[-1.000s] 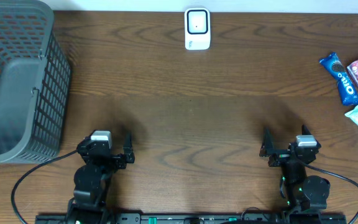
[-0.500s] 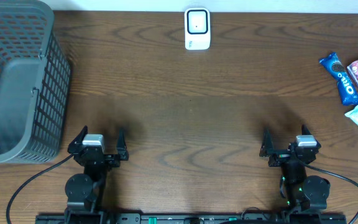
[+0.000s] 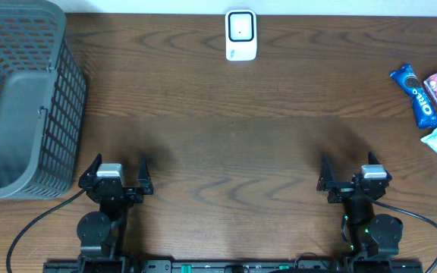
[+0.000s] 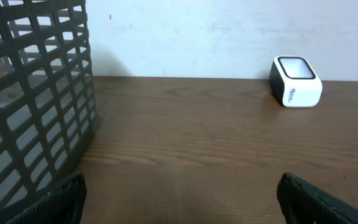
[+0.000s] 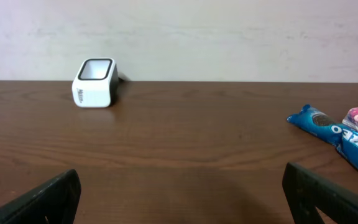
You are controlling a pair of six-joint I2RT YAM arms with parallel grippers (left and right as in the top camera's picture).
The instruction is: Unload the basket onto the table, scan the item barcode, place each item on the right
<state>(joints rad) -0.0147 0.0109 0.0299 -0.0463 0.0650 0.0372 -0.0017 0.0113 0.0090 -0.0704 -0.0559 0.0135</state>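
Here, left gripper (image 3: 120,161) and right gripper (image 3: 347,162) both spread wide, empty;
scanner (image 3: 240,34) at far edge; Oreo pack (image 3: 416,92) far right.

Grey basket (image 3: 68,91) on wooden table (image 3: 226,140)

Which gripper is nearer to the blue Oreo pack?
Right. The right gripper is on the same side as the Oreo pack; the left gripper is across the table, by the basket.
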